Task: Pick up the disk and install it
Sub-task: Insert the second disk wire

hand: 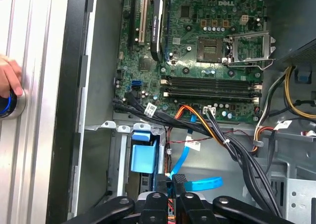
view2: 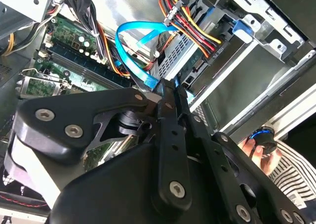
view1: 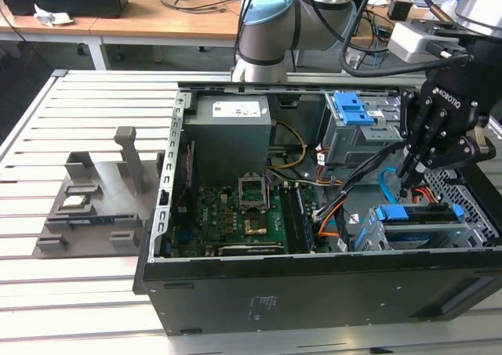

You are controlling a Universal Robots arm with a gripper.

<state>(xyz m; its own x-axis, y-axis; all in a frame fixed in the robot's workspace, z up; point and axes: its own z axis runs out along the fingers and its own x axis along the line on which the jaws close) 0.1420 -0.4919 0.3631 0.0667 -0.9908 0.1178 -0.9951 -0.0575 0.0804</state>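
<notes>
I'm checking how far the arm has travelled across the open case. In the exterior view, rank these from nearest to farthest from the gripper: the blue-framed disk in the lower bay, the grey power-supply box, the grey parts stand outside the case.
1. The disk, just below the gripper, at the exterior view's right.
2. The power-supply box, mid-case, toward the left.
3. The parts stand, outside the case, far left.

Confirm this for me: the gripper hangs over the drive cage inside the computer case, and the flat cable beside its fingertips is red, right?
Not red. The flat cable beside the tips of the gripper is blue, as the first wrist view shows. The rest holds: the gripper hangs over the drive cage inside the computer case.
</notes>
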